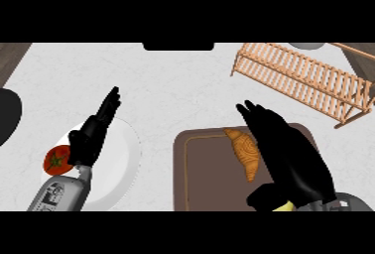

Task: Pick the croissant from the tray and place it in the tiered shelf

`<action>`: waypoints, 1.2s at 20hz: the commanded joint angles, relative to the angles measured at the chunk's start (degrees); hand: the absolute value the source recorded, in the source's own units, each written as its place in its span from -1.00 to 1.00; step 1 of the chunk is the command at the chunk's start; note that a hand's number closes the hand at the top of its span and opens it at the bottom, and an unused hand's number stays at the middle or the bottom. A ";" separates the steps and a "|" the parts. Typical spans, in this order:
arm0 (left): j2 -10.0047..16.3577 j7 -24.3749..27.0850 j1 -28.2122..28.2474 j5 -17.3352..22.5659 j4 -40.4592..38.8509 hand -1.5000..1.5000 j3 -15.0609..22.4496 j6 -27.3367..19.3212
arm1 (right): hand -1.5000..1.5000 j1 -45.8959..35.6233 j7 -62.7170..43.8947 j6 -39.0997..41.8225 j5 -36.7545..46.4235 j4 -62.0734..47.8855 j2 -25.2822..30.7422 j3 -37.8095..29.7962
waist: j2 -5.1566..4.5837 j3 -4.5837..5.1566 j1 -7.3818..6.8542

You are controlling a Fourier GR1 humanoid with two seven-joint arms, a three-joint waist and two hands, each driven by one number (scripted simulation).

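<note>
A golden croissant [244, 152] lies on the brown tray [199, 173] near its far edge, pointing toward me. My right hand [289, 156] hovers over the tray's right half, just right of the croissant, fingers straight and open, touching or nearly touching its side. The wooden slatted tiered shelf [307, 79] stands at the far right of the counter. My left hand [93, 131] rests open over a white plate, fingers pointing away.
A white plate [121, 163] sits at the left with a red tomato [57, 159] at its left rim. A dark round object [7, 116] shows at the left edge. A black item [178, 46] lies at the counter's far edge.
</note>
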State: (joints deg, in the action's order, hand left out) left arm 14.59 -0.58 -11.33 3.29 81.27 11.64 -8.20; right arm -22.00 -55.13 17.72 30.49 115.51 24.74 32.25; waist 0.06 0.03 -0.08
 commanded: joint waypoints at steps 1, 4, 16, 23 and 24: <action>-2.06 1.59 -0.58 -1.85 -2.47 0.00 -0.74 0.16 | -1.00 -2.80 -5.52 5.48 2.78 0.07 -4.86 -0.71 | -0.04 0.00 0.05; -2.62 3.42 -1.08 -2.54 -4.57 0.00 -2.23 0.16 | -1.00 2.77 -1.42 4.06 6.29 1.38 -2.78 -1.62 | -0.05 -0.01 0.24; -4.00 -2.78 -1.05 -4.53 0.53 0.00 -3.83 2.78 | -1.00 7.82 0.92 3.92 16.69 -2.13 -12.20 1.31 | 0.00 -0.03 0.14; -4.83 1.30 1.99 -5.13 -0.06 0.00 -5.96 4.13 | -1.00 6.89 2.42 5.87 20.91 -7.79 -15.98 -0.30 | -0.05 -0.02 0.02; -5.25 -3.06 1.24 -6.05 3.34 0.00 -4.59 4.24 | -1.00 7.11 3.88 8.09 18.65 -6.20 -14.56 -4.47 | -0.02 -0.03 0.05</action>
State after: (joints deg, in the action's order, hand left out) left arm 10.45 -1.97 -10.45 -1.67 82.79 6.78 -4.20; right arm -15.04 -50.93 22.52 48.79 109.43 11.01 30.57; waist 0.03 0.00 -0.04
